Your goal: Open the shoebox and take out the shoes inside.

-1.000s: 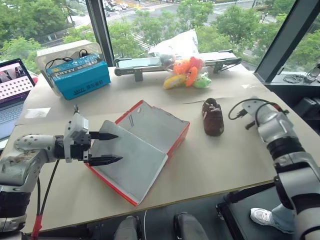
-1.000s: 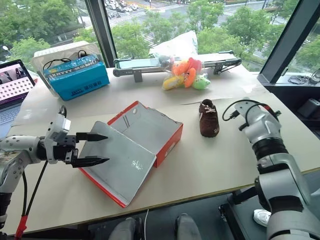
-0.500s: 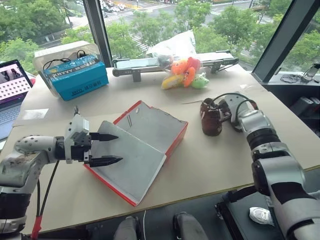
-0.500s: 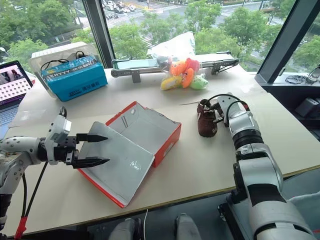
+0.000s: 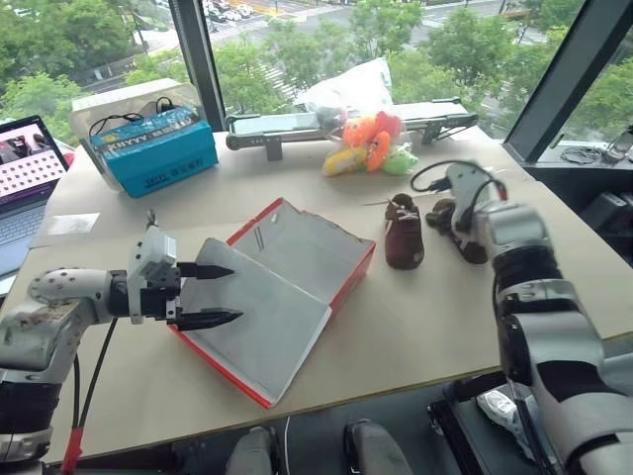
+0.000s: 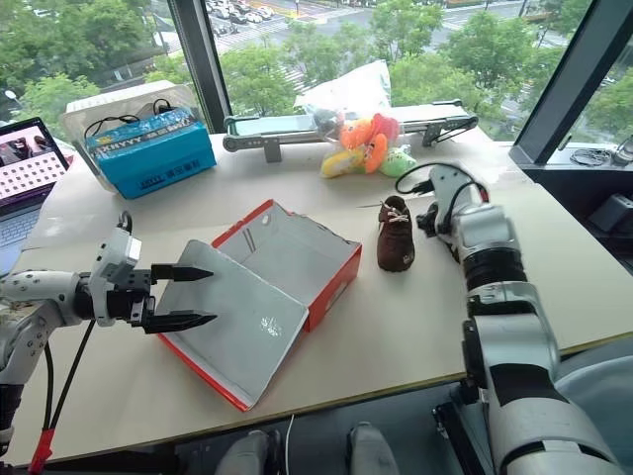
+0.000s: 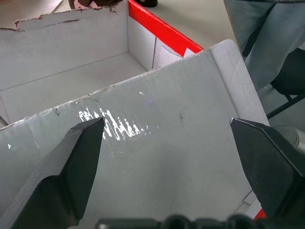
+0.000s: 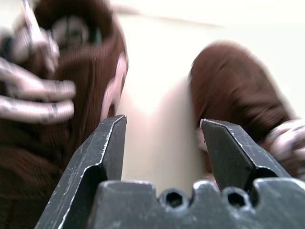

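Observation:
The red shoebox [image 5: 307, 252] lies open mid-table, grey-white inside and with nothing in it. Its lid [image 5: 262, 322] is folded out toward my left gripper [image 5: 220, 294]. That gripper is open, its fingertips [image 7: 86, 143] level and spread at the lid's edge, gripping nothing. One dark brown shoe [image 5: 404, 231] stands on the table right of the box. A second shoe [image 5: 463, 236] lies just right of it, partly behind my right arm. My right gripper [image 8: 162, 138] is open and held low between the two shoes, one shoe [image 8: 57, 119] on each side.
A blue box [image 5: 158, 148] with cables on top sits at the back left and a laptop [image 5: 25, 173] at the far left. Plush toys [image 5: 371, 143] and a long grey device [image 5: 287, 124] lie along the back by the window. A paper slip [image 5: 74, 224] lies on the left.
My right arm swung in leftward and its gripper opened; a second shoe now lies beside the first, which shifted slightly left. The left gripper and the box stayed put.

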You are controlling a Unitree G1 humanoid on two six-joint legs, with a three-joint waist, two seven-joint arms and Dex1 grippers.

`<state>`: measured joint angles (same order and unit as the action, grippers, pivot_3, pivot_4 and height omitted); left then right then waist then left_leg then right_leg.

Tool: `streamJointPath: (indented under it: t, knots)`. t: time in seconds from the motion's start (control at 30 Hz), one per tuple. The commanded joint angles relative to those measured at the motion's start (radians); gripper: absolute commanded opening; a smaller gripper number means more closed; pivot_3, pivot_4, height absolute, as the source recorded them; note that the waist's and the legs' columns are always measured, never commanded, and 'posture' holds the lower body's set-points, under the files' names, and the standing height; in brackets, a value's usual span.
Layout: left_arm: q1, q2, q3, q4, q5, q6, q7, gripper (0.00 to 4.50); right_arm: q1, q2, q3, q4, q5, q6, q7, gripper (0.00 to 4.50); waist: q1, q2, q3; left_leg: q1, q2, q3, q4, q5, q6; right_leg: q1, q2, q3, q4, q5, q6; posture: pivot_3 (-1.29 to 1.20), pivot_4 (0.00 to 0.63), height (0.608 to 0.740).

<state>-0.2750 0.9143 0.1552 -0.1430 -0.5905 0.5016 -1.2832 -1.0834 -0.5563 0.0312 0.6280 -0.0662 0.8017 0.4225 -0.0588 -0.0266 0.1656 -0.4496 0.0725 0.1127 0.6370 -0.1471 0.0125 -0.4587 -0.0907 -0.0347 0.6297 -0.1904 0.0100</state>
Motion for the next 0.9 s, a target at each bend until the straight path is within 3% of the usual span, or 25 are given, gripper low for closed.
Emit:
streamJointPath:
  t: [0.03,0.13,0.23,0.37,0.5,0.67,0.8,0.9]
  knots:
    - [-0.01,-0.014,0.021,-0.023,-0.007,-0.018,0.026,4.5,0.062,-0.087,0.028,-0.33,0.015,0.173,0.094,3.13,0.011,0.0,0.0,0.0,0.0,0.0,0.0,0.0,0.0,0.0,0.0,0.0,0.0,0.0,0.0,0.0,0.15,0.736]
    - [-0.017,-0.048,0.053,-0.018,-0.003,-0.021,0.102,4.5,0.154,-0.14,-0.037,-0.589,0.086,0.303,0.15,3.13,0.02,0.0,0.0,0.0,0.0,0.0,-0.001,0.0,0.0,0.0,0.0,-0.001,-0.001,-0.001,-0.001,0.0,0.15,0.736]
    - [-0.031,-0.115,0.115,-0.001,-0.002,-0.031,0.231,4.5,0.245,-0.124,-0.161,-0.803,0.175,0.366,0.166,3.13,0.033,0.0,0.0,-0.001,0.0,0.0,-0.001,0.0,0.0,0.0,0.0,-0.001,-0.001,-0.001,0.0,0.0,0.15,0.736]
    - [0.002,-0.179,0.162,0.029,0.082,-0.003,0.464,4.5,0.409,-0.017,-0.339,-1.021,0.22,0.399,0.081,3.13,0.041,-0.001,0.0,-0.001,0.0,-0.001,0.001,0.0,0.0,0.001,0.0,-0.002,-0.001,-0.001,0.001,0.0,0.15,0.736]
    - [0.029,-0.271,0.236,0.089,0.138,-0.011,0.692,4.5,0.556,0.129,-0.418,-1.156,0.219,0.399,-0.035,3.13,0.047,-0.002,-0.001,0.0,0.0,-0.001,0.001,-0.003,-0.004,0.002,-0.001,-0.003,-0.001,-0.001,0.0,0.0,0.15,0.736]
    - [0.082,-0.386,0.281,0.2,0.254,-0.127,0.92,4.5,0.753,0.177,-0.302,-1.181,0.112,0.262,-0.171,3.13,0.046,-0.002,-0.001,-0.001,-0.001,-0.001,0.004,-0.003,-0.005,0.002,-0.002,-0.003,-0.001,-0.001,-0.001,0.0,0.15,0.736]
    - [0.106,-0.465,0.289,0.212,0.273,-0.197,0.996,4.5,0.839,0.255,-0.3,-1.189,0.114,0.178,-0.233,3.13,0.046,-0.003,-0.002,-0.001,-0.001,-0.001,0.004,-0.003,-0.005,0.002,-0.003,-0.003,0.0,-0.002,-0.003,0.0,0.15,0.736]
    - [0.117,-0.531,0.287,0.22,0.281,-0.249,1.04,4.5,0.912,0.244,-0.248,-1.159,0.072,0.109,-0.254,3.13,0.047,-0.003,-0.002,-0.002,-0.001,-0.001,0.004,-0.003,-0.005,0.002,-0.003,-0.003,-0.001,-0.001,-0.002,0.0,0.15,0.736]
